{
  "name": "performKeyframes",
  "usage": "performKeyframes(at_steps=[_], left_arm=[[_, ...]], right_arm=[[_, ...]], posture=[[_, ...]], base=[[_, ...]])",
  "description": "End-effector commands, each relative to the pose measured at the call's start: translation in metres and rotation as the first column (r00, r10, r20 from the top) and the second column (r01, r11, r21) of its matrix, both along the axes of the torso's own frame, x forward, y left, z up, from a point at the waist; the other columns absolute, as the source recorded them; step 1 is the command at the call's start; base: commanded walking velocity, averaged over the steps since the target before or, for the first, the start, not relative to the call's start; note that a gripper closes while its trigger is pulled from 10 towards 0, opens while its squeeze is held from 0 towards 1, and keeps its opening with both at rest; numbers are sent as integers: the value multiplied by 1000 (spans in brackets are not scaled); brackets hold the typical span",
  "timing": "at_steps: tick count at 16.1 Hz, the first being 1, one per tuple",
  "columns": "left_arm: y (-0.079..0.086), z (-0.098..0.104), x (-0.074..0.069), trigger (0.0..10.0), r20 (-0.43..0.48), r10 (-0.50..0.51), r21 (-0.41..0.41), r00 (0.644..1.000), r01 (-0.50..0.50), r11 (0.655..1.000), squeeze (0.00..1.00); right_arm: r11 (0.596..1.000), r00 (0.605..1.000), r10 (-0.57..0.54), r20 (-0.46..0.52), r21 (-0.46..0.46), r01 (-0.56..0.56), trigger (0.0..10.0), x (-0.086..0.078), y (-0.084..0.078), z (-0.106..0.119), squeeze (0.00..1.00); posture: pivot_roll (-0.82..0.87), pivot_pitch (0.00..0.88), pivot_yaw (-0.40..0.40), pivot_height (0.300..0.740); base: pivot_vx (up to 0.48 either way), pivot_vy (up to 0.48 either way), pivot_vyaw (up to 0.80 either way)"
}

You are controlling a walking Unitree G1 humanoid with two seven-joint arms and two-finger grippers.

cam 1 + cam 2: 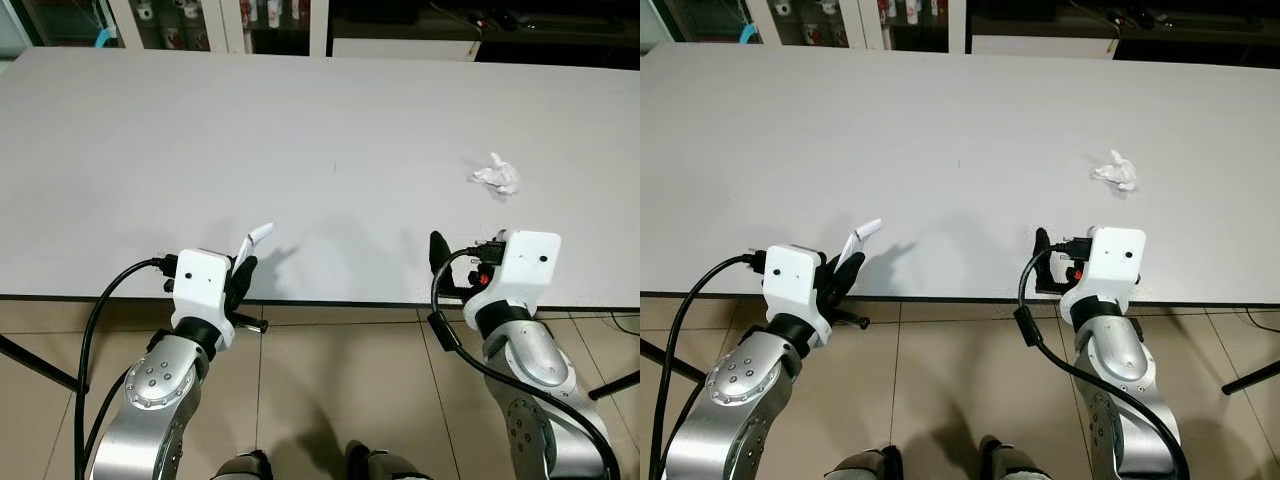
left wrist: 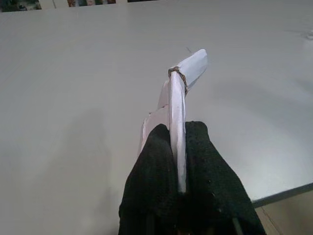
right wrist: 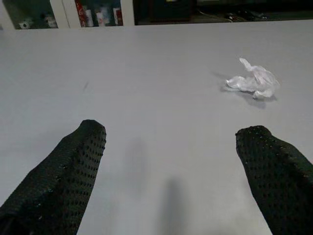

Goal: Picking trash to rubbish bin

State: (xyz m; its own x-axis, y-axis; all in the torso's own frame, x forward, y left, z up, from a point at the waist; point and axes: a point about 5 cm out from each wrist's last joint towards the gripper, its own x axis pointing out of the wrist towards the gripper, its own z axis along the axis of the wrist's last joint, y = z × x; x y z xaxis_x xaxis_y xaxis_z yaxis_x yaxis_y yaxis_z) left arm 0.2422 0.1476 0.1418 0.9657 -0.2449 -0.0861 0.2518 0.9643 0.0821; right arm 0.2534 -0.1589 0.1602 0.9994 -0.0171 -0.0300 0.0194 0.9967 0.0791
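We see our left end effector [image 1: 243, 268] at about 7 o'clock, at the near edge of the white table [image 1: 300, 140], its black fingers [image 2: 156, 166] pressed together on a folded strip of white paper [image 2: 178, 103] that sticks up past the tips. Our right end effector [image 3: 171, 161] sits at about 5 o'clock at the same edge, fingers spread wide and holding nothing. A crumpled white tissue [image 1: 496, 175] lies on the table at roughly 2 o'clock, well apart from the right end effector.

Flat white paper scrap [image 2: 177, 105] upright btwn left gripper [image 2: 179, 147] fingers; crumpled white wad [image 1: 496, 175] on table, far right
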Motion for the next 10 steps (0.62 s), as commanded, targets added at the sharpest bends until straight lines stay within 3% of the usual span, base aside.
performKeyframes(at_steps=[1, 7, 10], left_arm=[[0, 4, -1, 10000, 17, 7, 12, 1000, -7, 1000, 0], [3, 10, 0, 10000, 46, 11, 21, 999, -12, 1000, 0], [6, 21, 11, 10000, 92, 25, 24, 995, -28, 999, 0]], right_arm=[[1000, 1000, -4, 11, -8, 4, 10000, -1, -1, 4, 0], [1000, 1000, -5, 10, -5, 5, 10000, 1, -1, 4, 0], [1000, 999, -6, 35, 9, 6, 10000, 10, 1, 7, 0]], posture=[[-37, 166, -30, 740], [-26, 152, -28, 740], [-13, 120, -28, 740]], base=[[0, 0, 0], [0, 0, 0], [0, 0, 0]])
